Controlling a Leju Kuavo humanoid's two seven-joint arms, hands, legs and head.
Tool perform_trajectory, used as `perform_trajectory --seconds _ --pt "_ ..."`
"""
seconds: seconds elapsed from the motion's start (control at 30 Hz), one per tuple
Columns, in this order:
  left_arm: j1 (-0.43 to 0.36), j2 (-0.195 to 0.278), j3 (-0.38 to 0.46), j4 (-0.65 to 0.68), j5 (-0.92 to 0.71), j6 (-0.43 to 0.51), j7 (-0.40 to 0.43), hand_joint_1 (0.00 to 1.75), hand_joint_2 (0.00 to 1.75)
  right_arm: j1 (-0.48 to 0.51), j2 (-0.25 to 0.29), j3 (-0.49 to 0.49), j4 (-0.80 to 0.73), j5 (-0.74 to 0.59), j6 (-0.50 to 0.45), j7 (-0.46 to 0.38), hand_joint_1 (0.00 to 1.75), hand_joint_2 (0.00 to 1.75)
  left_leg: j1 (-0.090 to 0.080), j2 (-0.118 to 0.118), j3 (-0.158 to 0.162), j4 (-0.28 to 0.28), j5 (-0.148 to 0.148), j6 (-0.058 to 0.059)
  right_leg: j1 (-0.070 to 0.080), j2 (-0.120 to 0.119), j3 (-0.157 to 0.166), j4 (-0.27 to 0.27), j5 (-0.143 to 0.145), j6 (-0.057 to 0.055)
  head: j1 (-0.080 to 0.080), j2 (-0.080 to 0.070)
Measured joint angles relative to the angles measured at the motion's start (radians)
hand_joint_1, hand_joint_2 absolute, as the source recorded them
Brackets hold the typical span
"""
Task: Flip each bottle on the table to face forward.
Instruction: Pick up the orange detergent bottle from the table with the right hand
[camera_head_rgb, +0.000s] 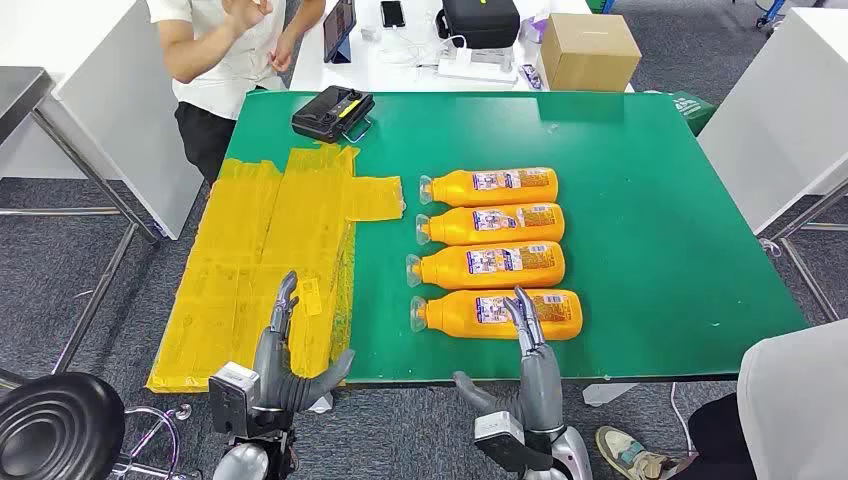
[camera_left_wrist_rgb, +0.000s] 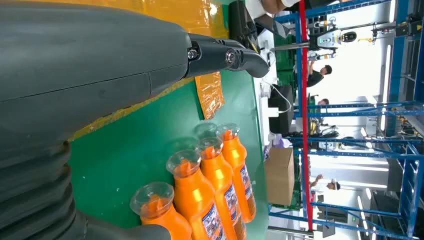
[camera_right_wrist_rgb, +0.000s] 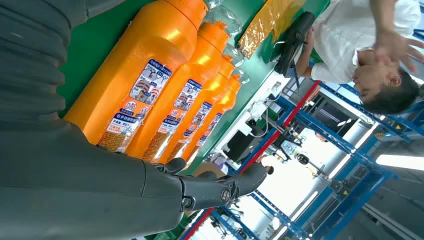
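Our left hand (camera_head_rgb: 285, 370) and right hand (camera_head_rgb: 528, 375) hover open, fingers spread, holding nothing. Just beyond, four orange bottles (camera_head_rgb: 498, 312) lie side by side on the green surface (camera_head_rgb: 640, 200). We judge flipping unstarted; the nearest bottle needs grasping first.
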Motion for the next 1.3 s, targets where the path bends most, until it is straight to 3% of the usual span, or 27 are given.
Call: perform_trajectory --seconds 1.2,1.27,1.3 --pt "0.000 0.000 -0.001 0.000 0.000 -0.001 0.000 0.00 1.75 0.000 -0.006 0.008 0.000 0.003 0.000 0.001 0.00 1.75 0.000 0.000 0.000 0.000 0.000 0.000 0.000 0.000 0.000 0.000 0.000 0.000 0.000 0.000" --pt "-0.004 0.000 -0.004 0.002 0.008 -0.025 0.007 0.00 1.75 -0.014 -0.017 0.011 0.007 0.048 0.022 0.047 0.00 1.75 0.000 0.000 0.000 0.000 0.000 0.000 0.000 0.000 0.000 0.000 0.000 0.000 0.000 0.000" --pt "-0.013 -0.002 -0.009 0.008 0.014 -0.046 0.013 0.00 1.75 -0.041 -0.037 0.020 0.027 0.116 0.037 0.109 0.00 1.75 0.000 0.000 0.000 0.000 0.000 0.000 0.000 0.000 0.000 0.000 0.001 0.001 -0.001 0.000"
